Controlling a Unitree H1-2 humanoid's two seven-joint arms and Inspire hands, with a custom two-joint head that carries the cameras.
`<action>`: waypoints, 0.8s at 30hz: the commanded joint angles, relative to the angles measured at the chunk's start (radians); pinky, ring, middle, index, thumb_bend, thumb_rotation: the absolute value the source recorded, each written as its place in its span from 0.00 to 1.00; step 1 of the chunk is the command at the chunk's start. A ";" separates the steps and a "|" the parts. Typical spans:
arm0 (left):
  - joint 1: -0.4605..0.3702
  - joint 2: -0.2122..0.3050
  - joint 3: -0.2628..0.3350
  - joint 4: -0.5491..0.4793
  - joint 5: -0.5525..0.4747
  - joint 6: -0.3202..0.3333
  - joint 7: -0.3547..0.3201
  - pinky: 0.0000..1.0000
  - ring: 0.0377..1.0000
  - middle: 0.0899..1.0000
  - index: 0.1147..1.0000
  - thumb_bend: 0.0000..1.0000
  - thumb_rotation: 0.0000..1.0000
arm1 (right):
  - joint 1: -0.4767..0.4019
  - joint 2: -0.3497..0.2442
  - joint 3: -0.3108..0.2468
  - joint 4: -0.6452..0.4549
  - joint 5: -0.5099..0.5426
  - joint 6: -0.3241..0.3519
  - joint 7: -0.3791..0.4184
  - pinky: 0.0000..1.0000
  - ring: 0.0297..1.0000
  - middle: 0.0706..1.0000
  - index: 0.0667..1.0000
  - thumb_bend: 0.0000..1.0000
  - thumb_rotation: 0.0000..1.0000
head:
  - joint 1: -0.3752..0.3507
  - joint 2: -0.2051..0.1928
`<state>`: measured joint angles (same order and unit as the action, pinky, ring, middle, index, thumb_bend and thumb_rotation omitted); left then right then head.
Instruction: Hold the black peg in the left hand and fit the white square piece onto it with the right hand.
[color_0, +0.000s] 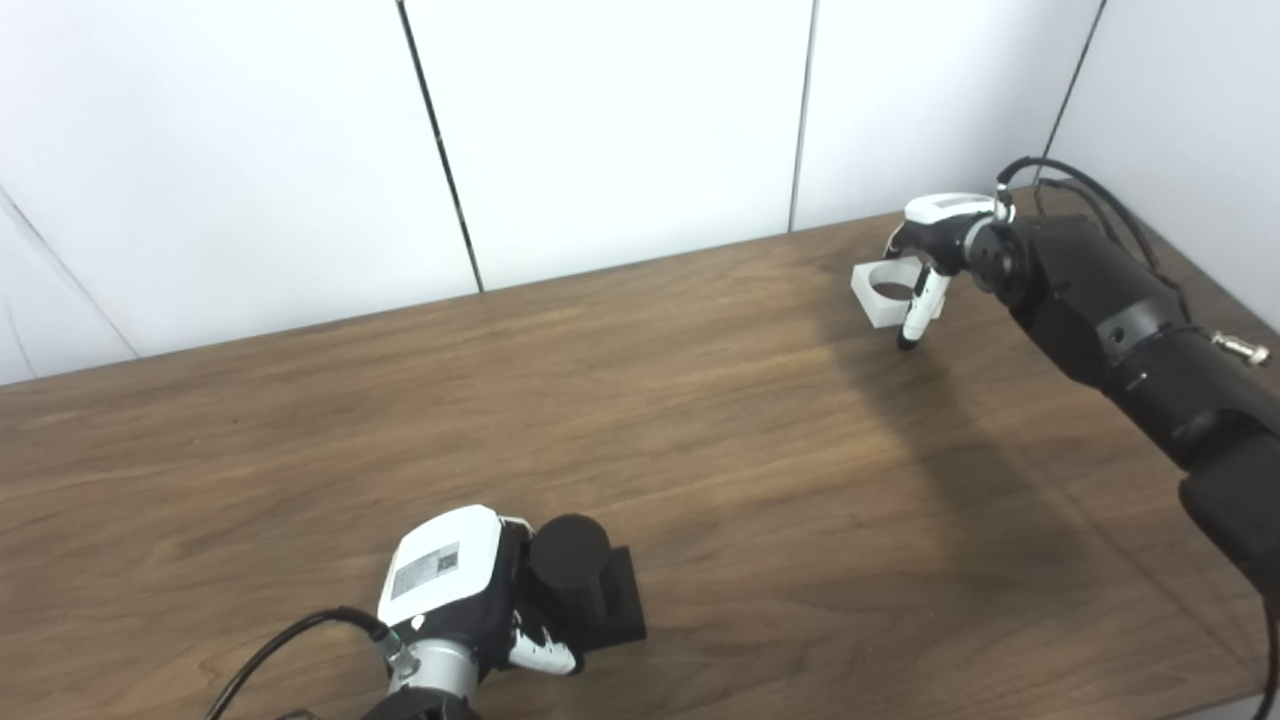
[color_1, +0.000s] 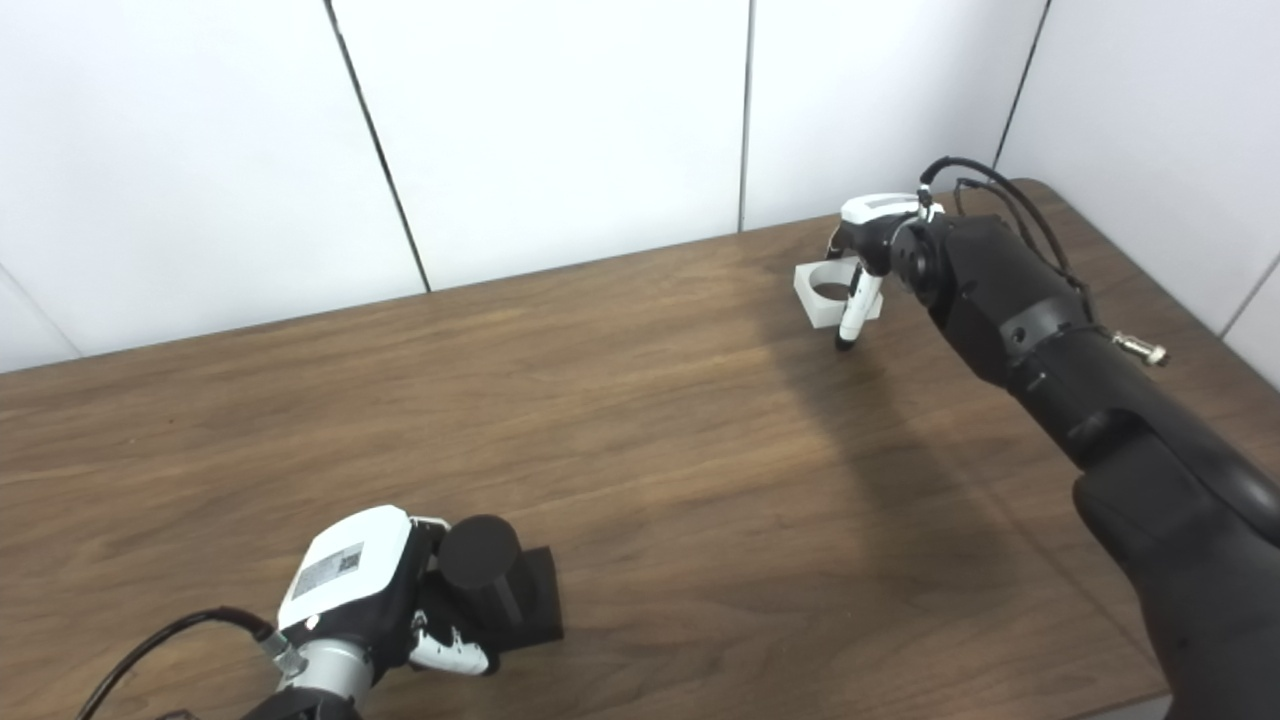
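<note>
There is one peg (color_0: 572, 575), black and round, standing upright on its flat black square base (color_0: 622, 600) at the lower left of the frame, near the front edge of the tabletop (color_0: 700, 420). There is one white piece (color_0: 883, 292), a square block with a round hole through it, at the upper right of the frame, close to the back edge of the tabletop. The hole is empty; wood or shadow shows through it. The two things lie well apart, at opposite corners of the frame.

There are two hands. The left hand (color_0: 470, 590) comes in from the bottom left and sits against the left side of the peg, its fingers (color_0: 545, 655) curled round the lower part of the post and resting on the base; it grips the peg. The right hand (color_1: 868, 250) reaches far across on its black arm (color_1: 1050, 340) to the upper right. Its fingers are open astride the right side of the white piece, one white finger (color_1: 853, 310) pointing down in front of the block with its dark tip near the wood. The hand does not yet have hold of the piece; whether the block rests on the tabletop or is lifted just clear cannot be told.

Behind the tabletop stands a white panelled wall (color_0: 600, 130) with dark seams.
</note>
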<state>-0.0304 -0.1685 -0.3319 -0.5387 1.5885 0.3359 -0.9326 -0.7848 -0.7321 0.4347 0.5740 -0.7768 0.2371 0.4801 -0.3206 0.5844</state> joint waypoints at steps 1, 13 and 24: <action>0.054 -0.061 -0.015 0.028 0.006 0.000 -0.058 0.92 0.84 0.73 0.42 0.52 0.06 | -0.011 -0.010 -0.002 -0.019 0.002 -0.053 -0.031 0.90 0.95 0.90 0.54 0.68 0.17 | 0.001 0.001; 0.062 -0.070 -0.017 0.014 0.002 0.005 -0.053 0.92 0.82 0.70 0.41 0.52 0.06 | 0.015 -0.026 -0.010 -0.014 -0.003 -0.136 -0.096 0.95 0.92 0.82 0.45 0.52 0.13 | 0.001 0.007; 0.060 -0.072 -0.015 0.028 -0.012 0.012 -0.036 0.92 0.84 0.73 0.41 0.52 0.06 | 0.019 -0.027 -0.002 -0.029 -0.008 -0.164 -0.092 0.96 0.92 0.81 0.45 0.52 0.14 | 0.028 0.020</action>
<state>-0.0229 -0.1690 -0.3360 -0.5450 1.5934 0.3399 -0.9294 -0.7587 -0.7427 0.4295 0.5670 -0.7751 0.0911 0.3836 -0.2930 0.6029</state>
